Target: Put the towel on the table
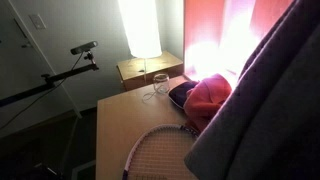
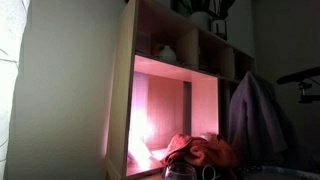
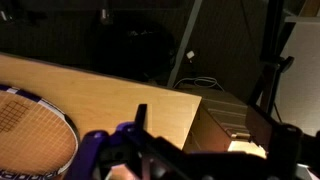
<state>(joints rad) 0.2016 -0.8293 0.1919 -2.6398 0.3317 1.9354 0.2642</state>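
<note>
The towel, a big grey-purple cloth, hangs down over the right foreground in an exterior view and reaches past the table's near right part. It also hangs as a grey drape beside the shelf unit. What holds it up is hidden. In the wrist view my gripper is open, its two dark fingers wide apart with nothing between them. That view also shows the tan table's far corner. Neither exterior view shows the gripper.
A tennis racket lies on the table's near end, its head also in the wrist view. An orange-red cloth, a dark bowl-like item and a glass sit at the back. A nightstand with a lamp stands beyond.
</note>
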